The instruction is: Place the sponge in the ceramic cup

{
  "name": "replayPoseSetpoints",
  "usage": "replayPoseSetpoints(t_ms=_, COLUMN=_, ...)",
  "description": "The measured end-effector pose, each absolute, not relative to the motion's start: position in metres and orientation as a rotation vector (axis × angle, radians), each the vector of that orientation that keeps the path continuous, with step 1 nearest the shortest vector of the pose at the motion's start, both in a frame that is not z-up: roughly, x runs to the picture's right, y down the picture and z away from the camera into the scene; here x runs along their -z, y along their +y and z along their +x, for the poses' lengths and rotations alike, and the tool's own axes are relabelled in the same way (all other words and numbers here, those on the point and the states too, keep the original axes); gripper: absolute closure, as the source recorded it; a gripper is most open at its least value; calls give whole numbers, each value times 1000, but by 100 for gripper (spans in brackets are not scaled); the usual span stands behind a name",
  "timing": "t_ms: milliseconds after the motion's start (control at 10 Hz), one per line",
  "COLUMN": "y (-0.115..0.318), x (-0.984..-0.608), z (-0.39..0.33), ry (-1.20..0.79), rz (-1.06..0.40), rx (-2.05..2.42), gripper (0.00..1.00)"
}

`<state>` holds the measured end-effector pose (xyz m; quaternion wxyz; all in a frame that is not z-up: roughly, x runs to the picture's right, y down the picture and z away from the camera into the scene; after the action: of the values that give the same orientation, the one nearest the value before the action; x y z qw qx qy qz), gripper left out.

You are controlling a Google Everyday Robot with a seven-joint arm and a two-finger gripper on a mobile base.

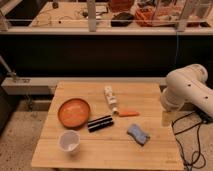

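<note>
Light wood table point(105, 152) takes up most of the lower half of the frame, sitting on a speckled floor with a dark counter wall behind it. Next biggest is the white robot arm point(187, 90), bulging in from the right edge. Its gripper point(166, 120) hangs down just off the table's right edge, centre-right of the frame. Jaws are apart and it's got nothing in it.

On the table, the orange bowl point(74, 112) is on the left side, wide and shallow. Just right of it lies a flat black bar point(100, 123), angled a bit. Above that, near the middle, there's a white tube-ish thing point(111, 97) lying down, can't tell what it is exactly.

The ceramic cup point(69, 141) stands upright at the lower left, just below the bowl. The sponge point(138, 134) is blue-grey and sits flat on the wood, lower right of centre and well apart from the cup. Smallest bit is a little orange stick point(129, 113) just above the sponge.
</note>
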<state>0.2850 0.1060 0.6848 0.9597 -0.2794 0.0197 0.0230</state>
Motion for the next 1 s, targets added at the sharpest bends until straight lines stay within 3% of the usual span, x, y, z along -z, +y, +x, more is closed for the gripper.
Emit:
replayPoseSetpoints(t_ms=600, y=106, x=-685, z=285, ry=40, rz=-566, rx=-47, gripper=20)
replayPoseSetpoints(t_ms=1000, y=124, x=-711, z=249, ry=0, rz=-575, rx=11, gripper=20)
